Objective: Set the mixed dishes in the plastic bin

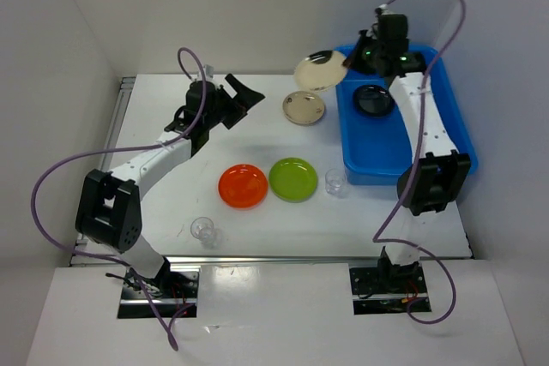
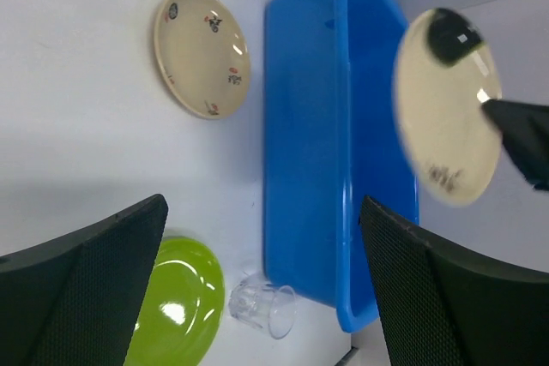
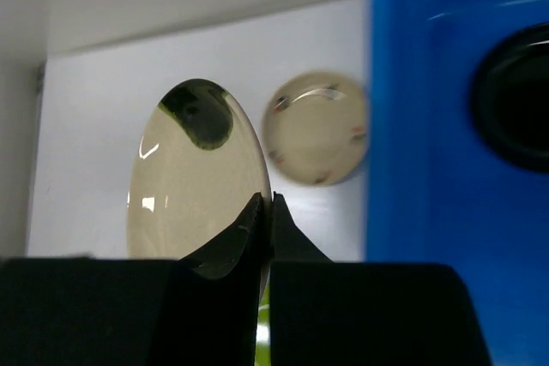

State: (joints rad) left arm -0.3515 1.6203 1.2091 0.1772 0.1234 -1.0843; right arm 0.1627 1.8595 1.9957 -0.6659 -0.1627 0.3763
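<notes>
My right gripper (image 1: 352, 57) is shut on the rim of a beige plate (image 1: 320, 70) with a dark mark, held tilted in the air by the far left corner of the blue plastic bin (image 1: 403, 156). In the right wrist view the jaws (image 3: 270, 205) pinch that plate (image 3: 193, 177) edge-on. One black plate (image 1: 374, 100) lies in the bin. A second beige plate (image 1: 304, 108) rests on the table left of the bin. An orange plate (image 1: 243, 185), a lime green plate (image 1: 293, 179) and two clear cups (image 1: 336, 182) (image 1: 204, 230) sit nearer the front. My left gripper (image 1: 244, 96) hovers open and holds nothing.
White walls close in the table on the left, back and right. In the left wrist view the bin's long wall (image 2: 313, 126) runs down the middle, with the green plate (image 2: 171, 306) and a clear cup (image 2: 264, 304) beside its near corner.
</notes>
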